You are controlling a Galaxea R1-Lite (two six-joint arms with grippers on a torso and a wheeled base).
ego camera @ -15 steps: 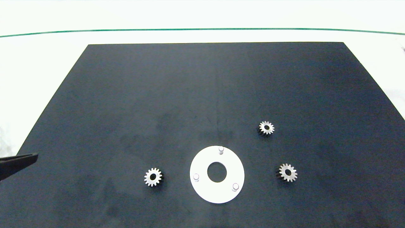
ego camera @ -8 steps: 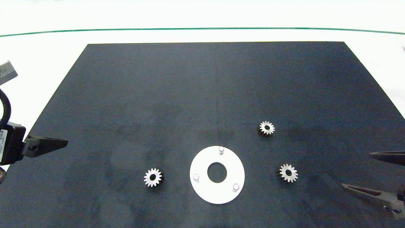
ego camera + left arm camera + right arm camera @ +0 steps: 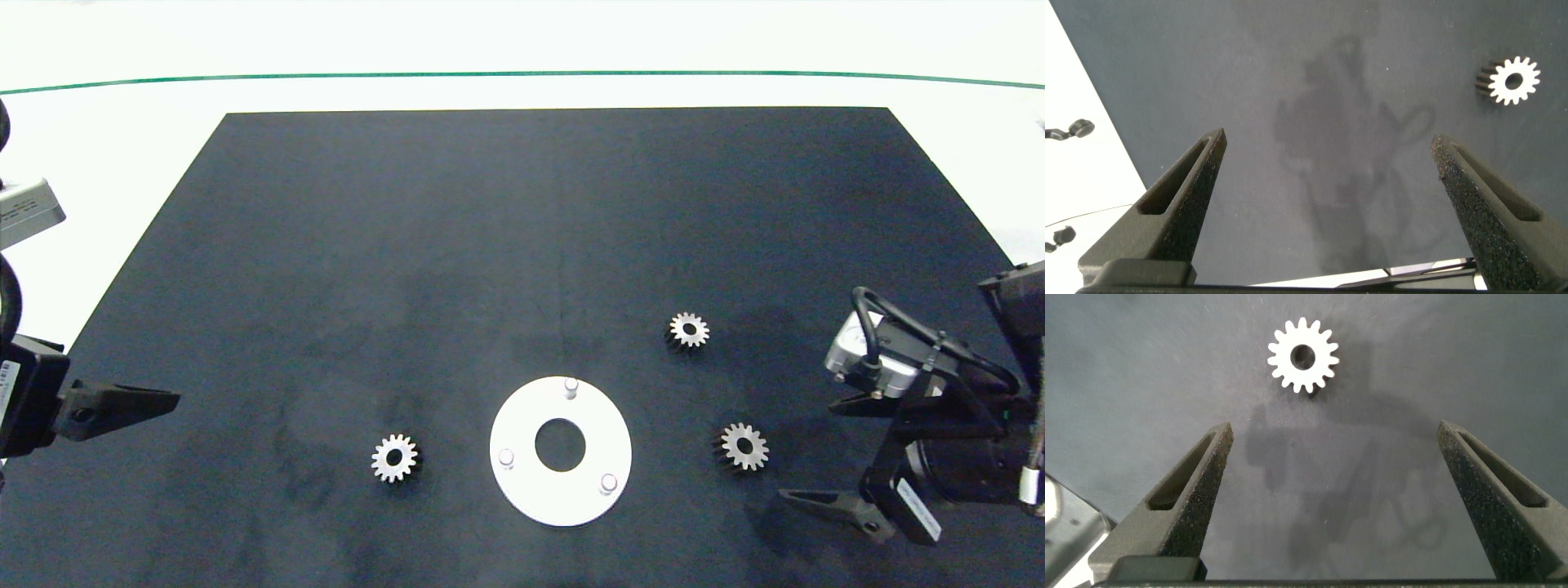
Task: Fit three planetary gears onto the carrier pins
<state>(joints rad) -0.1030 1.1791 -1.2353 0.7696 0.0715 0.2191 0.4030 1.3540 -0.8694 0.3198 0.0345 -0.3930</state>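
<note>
Within the last second both arms had come into the head view. The right gripper (image 3: 820, 453) had pushed furthest, from the right edge to just beside the lower-right planetary gear (image 3: 744, 447), its fingers spread wide; in its wrist view that gear (image 3: 1303, 356) lay ahead of the open jaws, not yet between them. That looked like the approach for a first pickup. The left gripper (image 3: 1331, 196) sat at the left edge — fingers also spread, with the left gear (image 3: 395, 458) well apart from it.

None of the gears had moved. The third gear (image 3: 688, 330) lay right of centre, above the lower-right one. The white carrier disc (image 3: 522, 482) rested low in the middle of the black mat (image 3: 522, 204), its three carrier pins (image 3: 571, 385) bare — nothing installed so far. Nothing stood between the right gripper and its gear.
</note>
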